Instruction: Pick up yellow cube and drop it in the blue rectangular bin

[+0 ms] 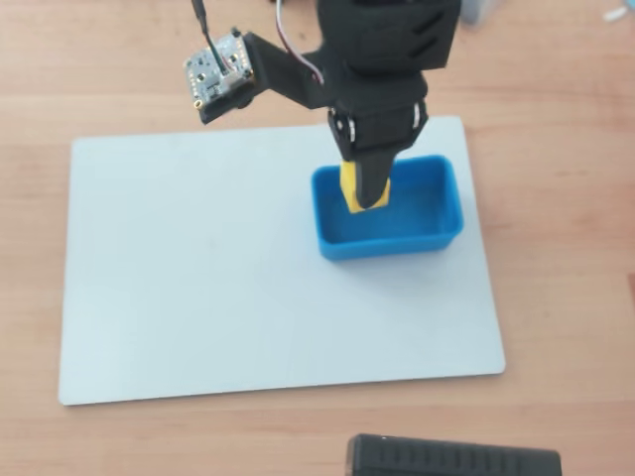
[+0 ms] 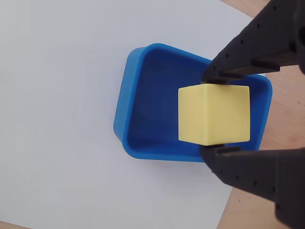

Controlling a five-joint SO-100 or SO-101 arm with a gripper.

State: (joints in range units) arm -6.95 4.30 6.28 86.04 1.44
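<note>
1. One black gripper [image 2: 214,114] clamps the yellow cube [image 2: 214,114], a finger pressed flat on each of two opposite faces; the wrist view shows no gap at either contact, so the cube is judged held firmly, not resting on anything.
2. The cube hangs above the open hollow of the blue rectangular bin [image 2: 125,107], which explains the arm's reach: a release here should land it inside, not on a wall.
3. From overhead, the cube [image 1: 349,184] sits over the bin's [image 1: 448,203] left half, near the far wall, so some margin remains on most sides.
4. The bin rests on a white mat [image 1: 198,288] lying on the wooden table [image 1: 556,297], giving a plain, flat backdrop.
5. Likely remaining step: opening the jaws. How high the cube hangs cannot be told, so a bounce remains possible.
</note>
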